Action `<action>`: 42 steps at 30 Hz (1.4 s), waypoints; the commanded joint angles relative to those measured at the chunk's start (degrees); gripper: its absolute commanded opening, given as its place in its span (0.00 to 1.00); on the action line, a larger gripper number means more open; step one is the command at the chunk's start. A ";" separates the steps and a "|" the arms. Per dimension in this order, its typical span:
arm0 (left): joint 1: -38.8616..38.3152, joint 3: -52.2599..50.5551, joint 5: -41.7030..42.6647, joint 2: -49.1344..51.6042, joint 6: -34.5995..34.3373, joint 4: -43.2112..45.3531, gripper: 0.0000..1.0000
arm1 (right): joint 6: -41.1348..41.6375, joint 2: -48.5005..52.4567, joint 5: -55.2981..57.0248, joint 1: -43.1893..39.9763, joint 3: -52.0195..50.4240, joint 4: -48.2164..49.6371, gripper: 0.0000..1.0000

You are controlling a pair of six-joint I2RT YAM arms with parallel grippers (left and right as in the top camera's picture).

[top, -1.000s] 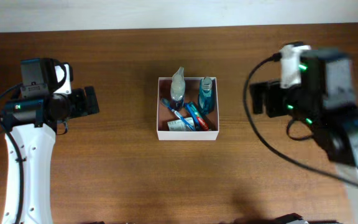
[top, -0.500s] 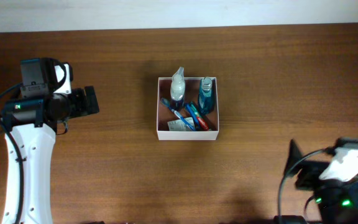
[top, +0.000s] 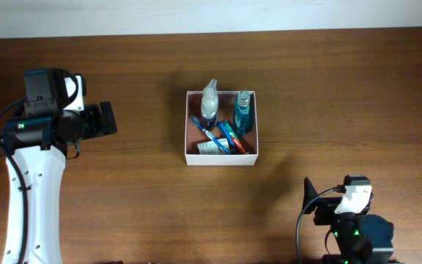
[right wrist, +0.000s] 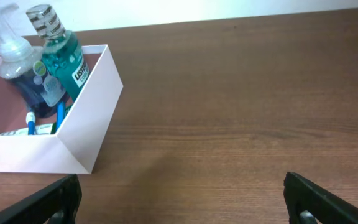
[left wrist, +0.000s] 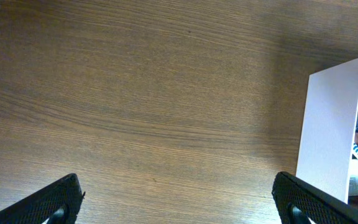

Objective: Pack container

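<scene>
Now, from the largest thing down:

- The table (top: 123,220) is bare brown wood all round; no loose item shows on it in any view.
- The right arm (top: 354,235) has just changed most. A second ago it stood high, just right of the box. It has since swung away and folded down at the near right edge, well apart from the box. I judge this a retreat after a drop, so the packing looks finished or nearly so.
- The left arm (top: 31,191) has not moved. It stands at the far left, forearm running up from the near edge and wrist turned towards the centre.
- The container (top: 222,159) sits at the table's middle, open side up, between the two arms and touched by neither.
- The left gripper (left wrist: 179,208) is spread wide with nothing between its tips, only wood below.
- The right gripper (right wrist: 188,202) is likewise wide apart and empty, looking low across the table at the box's corner.
- Inside, a pump bottle (top: 209,103) and a mouthwash bottle (top: 243,111) stand at the far wall.
- A toothpaste tube (top: 234,137) and toothbrush (top: 202,128) lie in front of them.
</scene>
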 commanded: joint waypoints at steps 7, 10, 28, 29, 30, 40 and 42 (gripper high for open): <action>0.20 0.52 0.42 -0.76 -0.35 0.11 1.00 | -0.37 -0.74 -0.94 -0.39 -3.02 -0.17 0.99; 0.20 0.52 0.44 -0.76 -0.35 0.11 1.00 | -0.37 -0.74 -0.94 -0.39 -3.63 -3.34 0.99; -3.76 -4.15 0.42 -2.19 -0.35 0.15 1.00 | -0.37 -0.74 -0.94 -0.39 -3.63 -9.86 0.99; -7.30 -8.20 0.42 -3.91 -0.35 0.17 1.00 | -0.37 -0.74 -0.92 -0.39 -3.63 -9.86 0.99; -9.97 -11.61 0.33 -5.40 -0.35 0.17 1.00 | -0.39 -0.74 -0.92 -0.39 -3.63 -9.86 0.99; -17.81 -43.98 -11.08 -34.12 -0.31 29.77 1.00 | -0.37 -0.74 -0.92 -0.39 -3.63 -9.86 0.99; -17.81 -47.34 -11.10 -40.41 -0.26 32.13 1.00 | -0.37 -0.74 -0.94 -0.39 -3.63 -9.86 0.99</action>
